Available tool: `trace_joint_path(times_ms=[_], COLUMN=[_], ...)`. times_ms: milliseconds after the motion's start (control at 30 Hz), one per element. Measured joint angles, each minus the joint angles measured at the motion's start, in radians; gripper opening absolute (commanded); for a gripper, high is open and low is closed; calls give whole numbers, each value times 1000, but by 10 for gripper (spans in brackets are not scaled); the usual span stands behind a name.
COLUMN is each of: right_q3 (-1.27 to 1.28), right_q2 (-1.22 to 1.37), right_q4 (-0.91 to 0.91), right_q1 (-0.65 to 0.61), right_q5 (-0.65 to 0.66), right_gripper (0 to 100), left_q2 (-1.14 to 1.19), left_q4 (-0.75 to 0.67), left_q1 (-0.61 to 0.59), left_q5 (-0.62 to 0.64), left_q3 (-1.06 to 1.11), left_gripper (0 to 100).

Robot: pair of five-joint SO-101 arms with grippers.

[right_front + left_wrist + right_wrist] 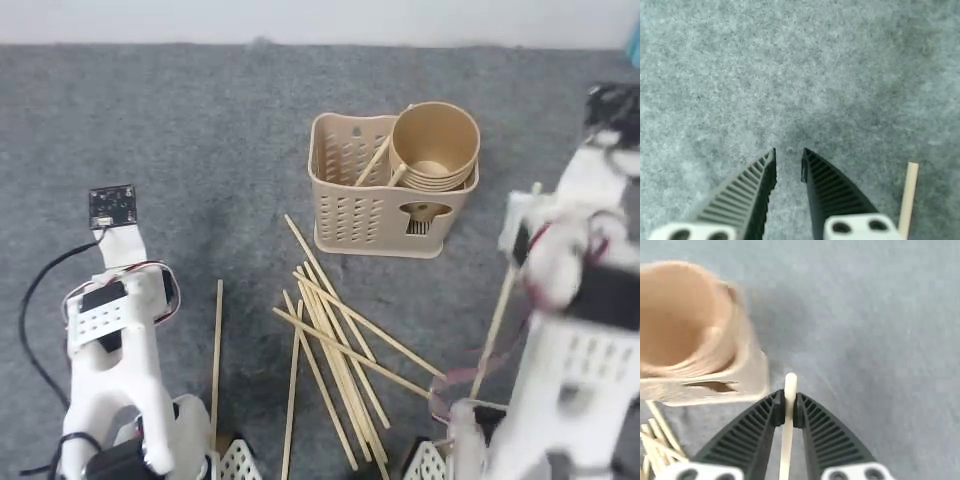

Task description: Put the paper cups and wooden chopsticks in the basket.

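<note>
Basket (365,215), upper centre of the high view: bring the held chopstick (500,310) upright over its picture-left compartment, clear of the rim, before release. That compartment holds 2 leaning sticks (378,158); the right one holds stacked cups (435,145). Loose pile (340,350) lies below. Right gripper (788,407) pinches 1 chopstick, lower right. Left gripper (788,157) slightly spread, empty.

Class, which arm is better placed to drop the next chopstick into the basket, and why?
Right. The right hand clamps a chopstick beside the basket; the left hand hangs empty over carpet.
</note>
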Motion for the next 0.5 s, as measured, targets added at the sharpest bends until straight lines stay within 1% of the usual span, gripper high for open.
trace_joint_path(times_ms=[133,267,400,500], right_q3=[219,402,428,427], right_q2=[-198,-377,-503,-505], right_q4=[-193,-463,-698,-847], right_q1=[-74,-127,-203,-269], right_q5=[-9,-89,-143,-215], right_gripper=[8,7,7,7], left_q2=[0,0,0,0], left_q4=[0,0,0,0], left_q1=[0,0,0,0], left_q5=[0,0,0,0], left_q3=[0,0,0,0], left_gripper=[80,80,80,80])
